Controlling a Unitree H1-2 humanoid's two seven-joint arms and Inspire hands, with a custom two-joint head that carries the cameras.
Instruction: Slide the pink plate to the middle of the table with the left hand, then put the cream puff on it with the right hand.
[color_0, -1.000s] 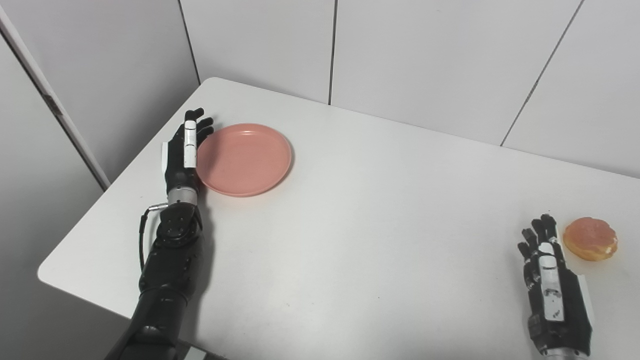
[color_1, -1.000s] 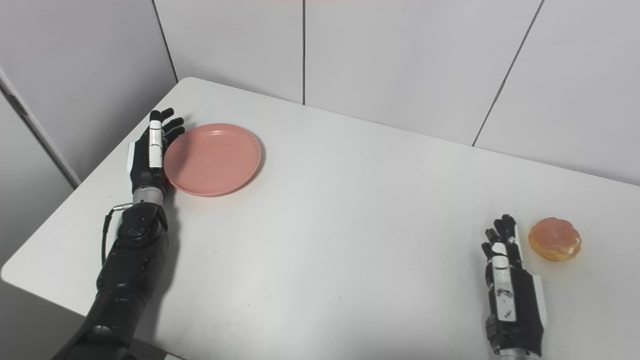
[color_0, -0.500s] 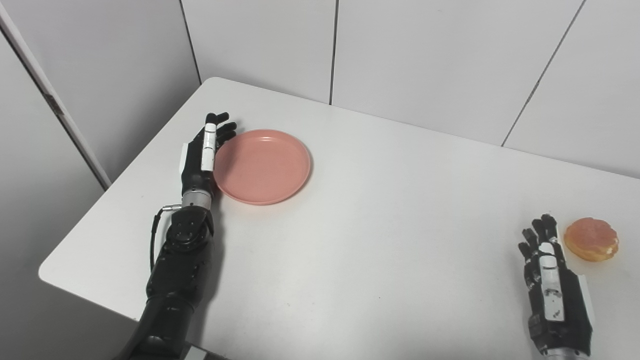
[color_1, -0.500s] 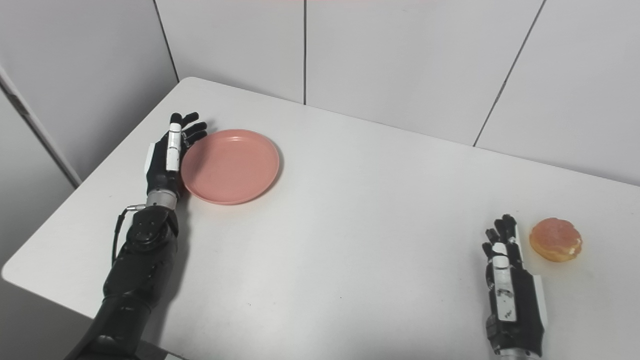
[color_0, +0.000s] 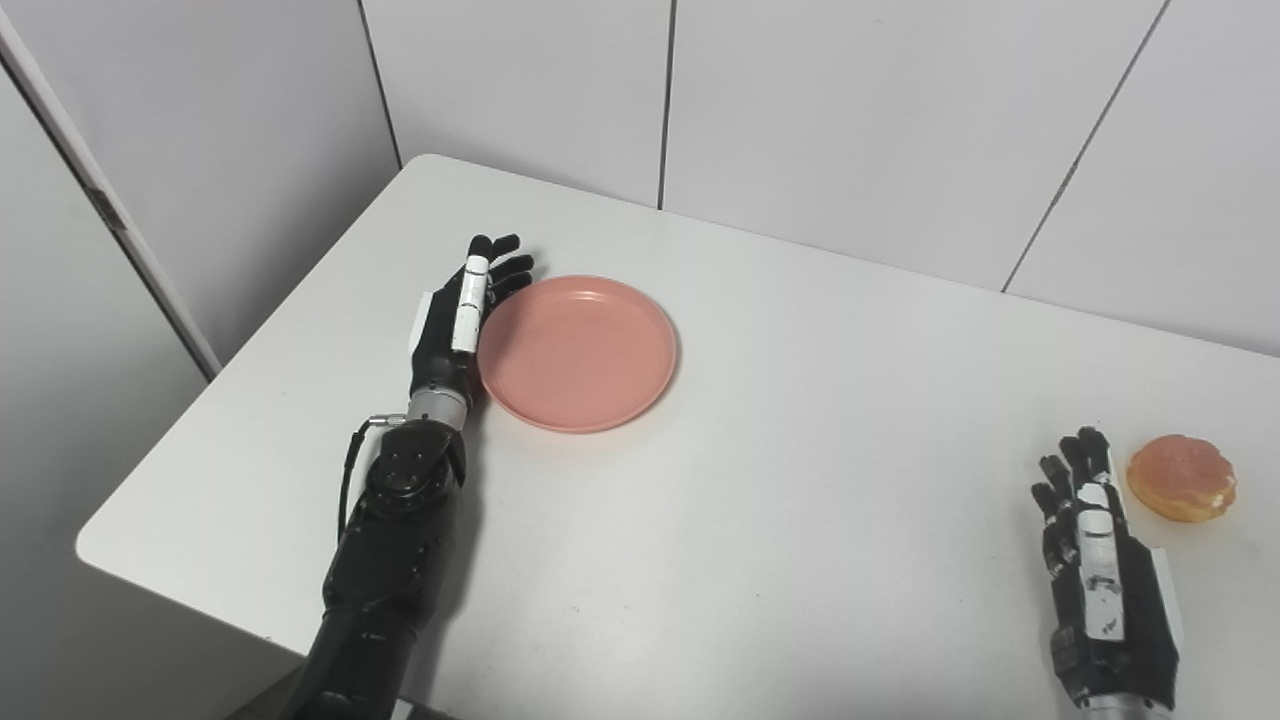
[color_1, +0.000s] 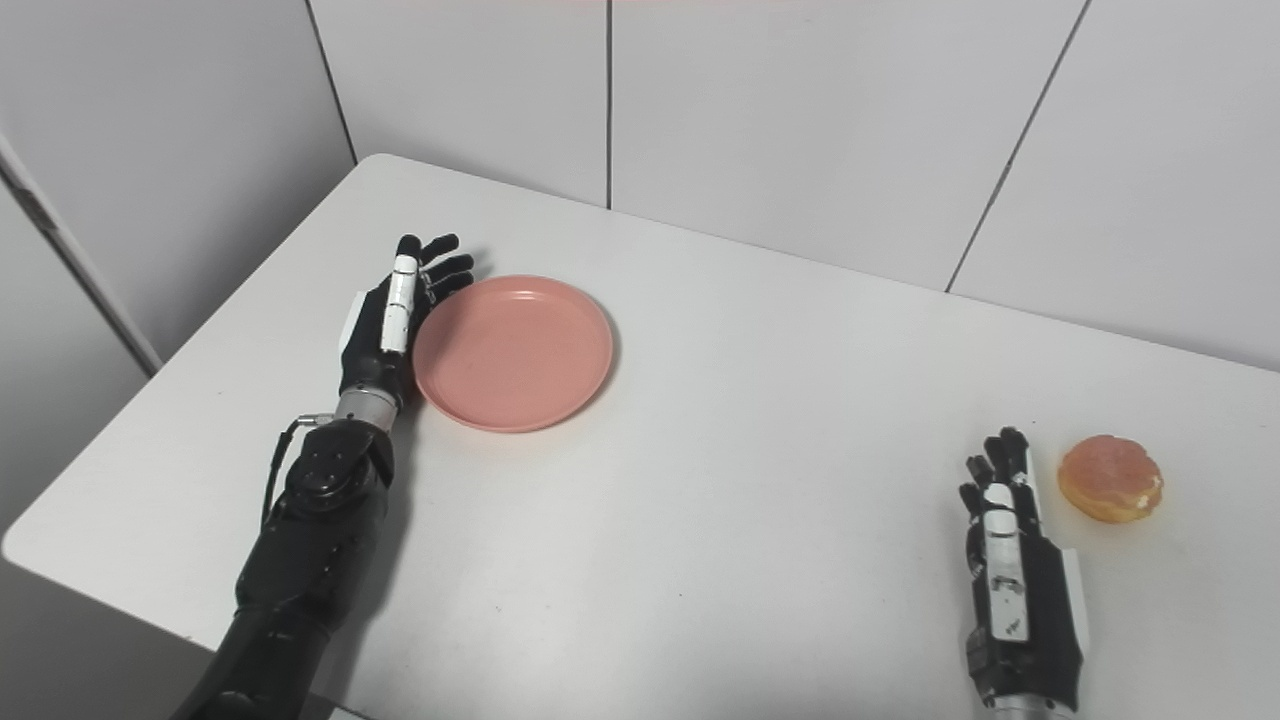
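While left hand (color_0: 452, 325) flanks pink plate (color_0: 578, 352), cream puff (color_0: 1182, 477) sits apart

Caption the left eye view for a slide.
Left hand against pink plate; right hand open beside cream puff.

Glossy black jointed left hand (color_0: 452, 325) and right hand (color_0: 1100, 570) carry white finger plates; thin black cable (color_0: 350, 465) loops beside the left wrist.

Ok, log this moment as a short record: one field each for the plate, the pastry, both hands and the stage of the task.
plate: pink plate, empty, left of the table's middle
pastry: cream puff, on the table near its right edge
left hand: left hand open, flat against the plate's left rim
right hand: right hand open, beside the puff, not touching
stage: plate slide under way
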